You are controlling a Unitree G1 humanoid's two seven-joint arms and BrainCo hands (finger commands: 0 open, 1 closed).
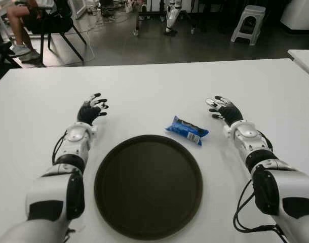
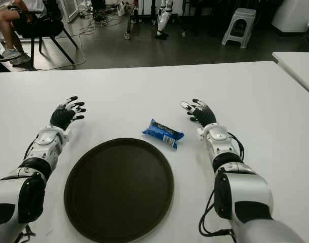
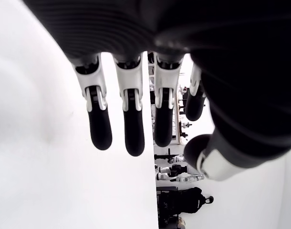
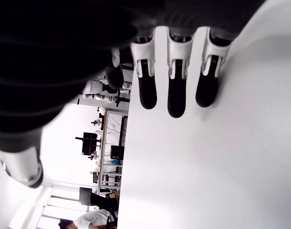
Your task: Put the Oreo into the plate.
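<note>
Oreo: the blue Oreo packet (image 1: 187, 130) lies flat on the white table (image 1: 154, 86), just beyond the plate's far right rim and close to it, though whether it touches the rim I cannot tell. Nothing holds it.

Plate: a dark round plate (image 1: 114, 202), empty, sits on the table between the two forearms.

Right hand: the right hand (image 1: 224, 109) shows to the right of the packet and slightly farther back, near it but apart. Its fingers (image 4: 177, 100) are spread and straight, holding nothing.

Left hand: the left hand (image 1: 91, 108) shows beyond the plate on its left side, fingers (image 3: 134, 133) loosely splayed and empty. It looks idle.

Step in hand: from where I stand, the pick has not begun; both hands are empty and the packet is untouched.

Next move: the right hand is the nearer one, so I'd expect it to swing inward over the packet, close thumb and fingers across its narrow width, lift, and carry it the short way to the plate.

Risk: the slick wrapper may slide on the smooth tabletop when the fingers close.
</note>
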